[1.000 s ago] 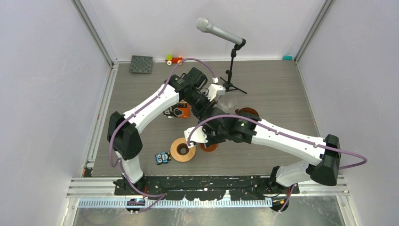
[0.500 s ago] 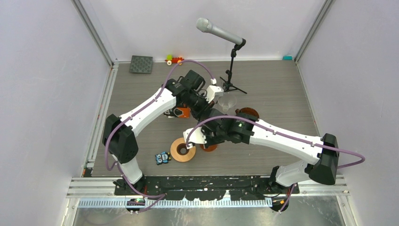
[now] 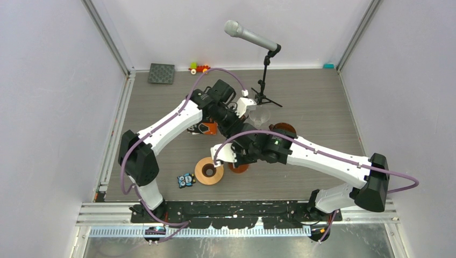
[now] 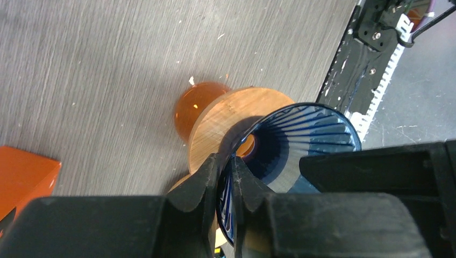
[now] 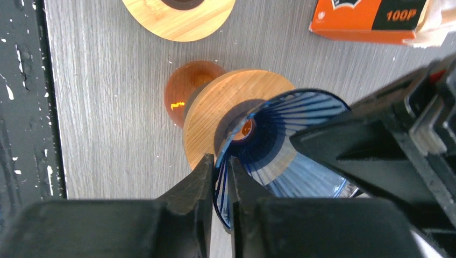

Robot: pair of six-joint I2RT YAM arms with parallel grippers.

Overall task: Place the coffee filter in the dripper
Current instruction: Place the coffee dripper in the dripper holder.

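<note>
The dripper (image 5: 279, 134) is the blue ribbed glass cone with a round wooden collar and an orange foot. It is near the middle of the table (image 5: 107, 134), under the spot where the two arms meet. Its mouth is bare, with no paper in it yet. Both grippers have it by the thin rim. The right gripper (image 5: 219, 161) is slightly open around the edge at about 7 o'clock, and the left gripper (image 4: 225, 161) is open around the edge the same way in its own view. I cannot see a loose coffee filter anywhere. The orange filter box (image 5: 344, 24) lies at 1 o'clock from the dripper, with something pale at its end, maybe the filters. A wooden ring (image 5: 177, 24) lies at 12 o'clock. I think the job now is to get the dripper standing straight and steady. To do that well, squeeze the glass softly and don't twist it between two hands. Let only one hand go, slowly, so the cone doesn't tip.
</note>
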